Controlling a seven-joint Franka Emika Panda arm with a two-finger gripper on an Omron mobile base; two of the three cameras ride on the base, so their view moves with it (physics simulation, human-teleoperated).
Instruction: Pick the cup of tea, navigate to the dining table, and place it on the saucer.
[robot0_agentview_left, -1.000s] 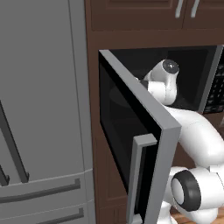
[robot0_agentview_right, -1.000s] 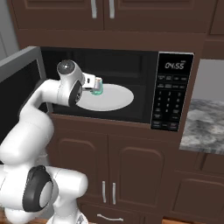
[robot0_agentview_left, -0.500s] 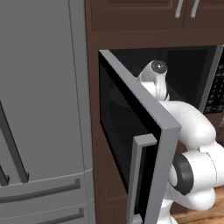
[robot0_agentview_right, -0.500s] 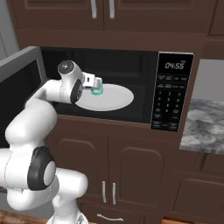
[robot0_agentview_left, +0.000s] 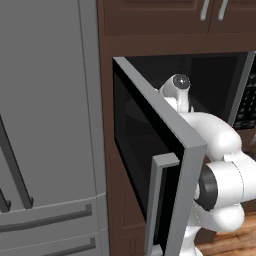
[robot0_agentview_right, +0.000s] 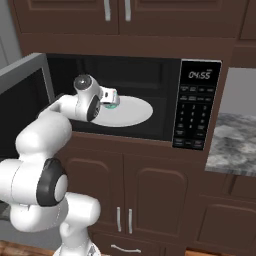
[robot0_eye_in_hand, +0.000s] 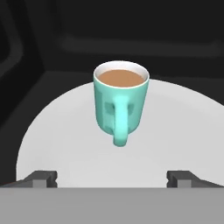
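1. Cup of tea (robot0_eye_in_hand: 121, 100) stands upright on the round white turntable plate (robot0_eye_in_hand: 65, 144) inside the open microwave (robot0_agentview_right: 150, 107); handle faces the hand camera, brown liquid inside.
2. Gripper (robot0_eye_in_hand: 112, 178) jaws spread wide, holding nothing; the two dark fingertips (robot0_eye_in_hand: 41, 178) sit low at either side, short of the cup and apart from it, cup centred between them.
3. Right base view: arm reaches into the microwave cavity, hand at the left part of the plate, teal cup (robot0_agentview_right: 113, 101) just beyond it.
4. Microwave door (robot0_agentview_left: 160, 165) swung open to the left, hiding part of the arm in the left base view.
5. Keypad panel (robot0_agentview_right: 196, 105) on microwave's right, clock lit.
6. Grey fridge (robot0_agentview_left: 47, 125) left of microwave; dark wood cabinets (robot0_agentview_right: 125, 15) above and below.
7. Marbled grey counter (robot0_agentview_right: 232, 145) to the right.
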